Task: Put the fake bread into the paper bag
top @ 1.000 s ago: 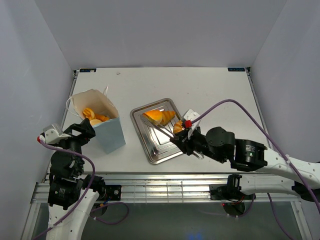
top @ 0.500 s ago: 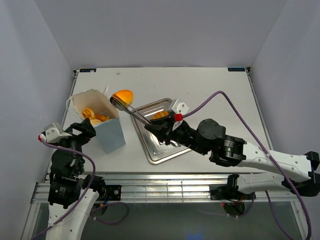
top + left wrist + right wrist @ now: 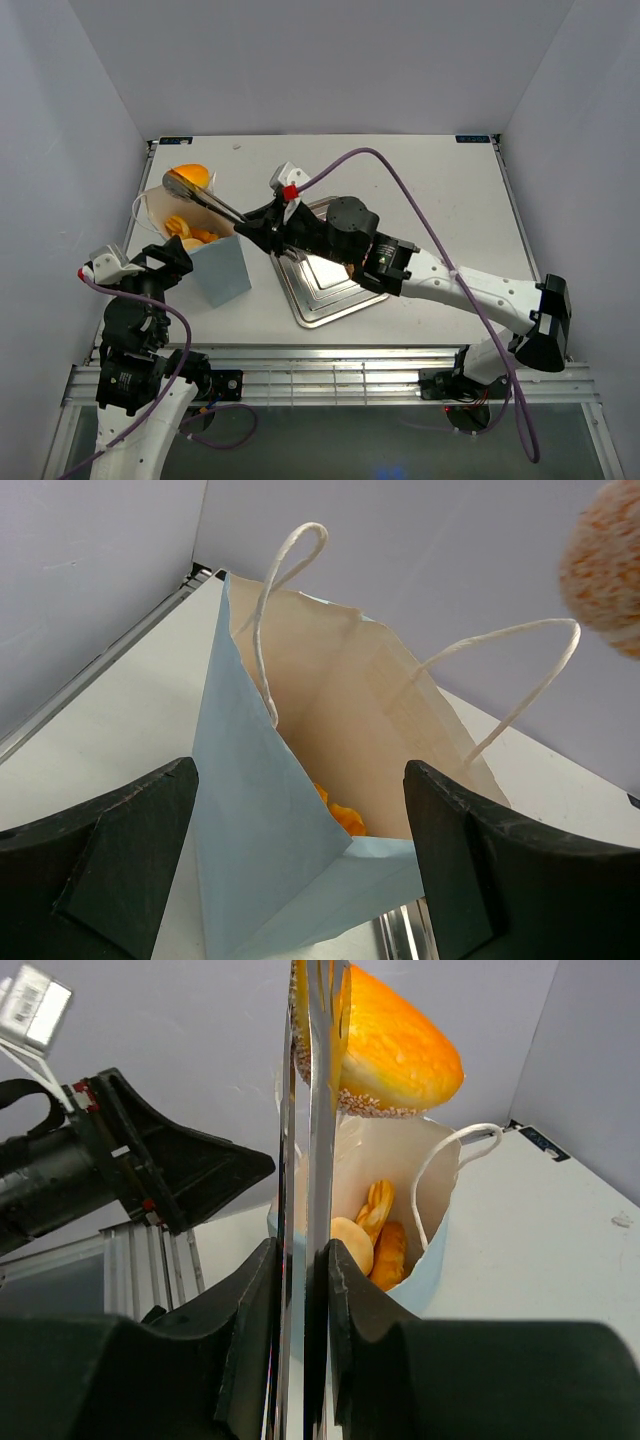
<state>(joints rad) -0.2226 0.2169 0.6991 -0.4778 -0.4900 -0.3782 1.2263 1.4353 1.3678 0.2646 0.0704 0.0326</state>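
Note:
The paper bag (image 3: 222,268) stands open at the table's left, pale blue outside, with several golden pastries (image 3: 190,235) inside. My right gripper (image 3: 262,226) is shut on metal tongs (image 3: 215,204). The tongs pinch an orange fake bread piece (image 3: 190,177) above the bag's far rim. In the right wrist view the bread (image 3: 390,1045) sits at the tips of the tongs (image 3: 312,1150), above the bag (image 3: 440,1235) and its pastries (image 3: 372,1235). My left gripper (image 3: 300,880) is open, its fingers (image 3: 120,855) on either side of the bag's near corner (image 3: 260,820).
The silver metal tray (image 3: 318,290) lies right of the bag, under my right arm. A small orange bit (image 3: 351,268) shows on it beside the arm. White walls close in the table on the left, back and right.
My right arm has swung left from the tray, carrying the bread in the tongs up and over to the bag's opening. The left arm and the bag have not moved.

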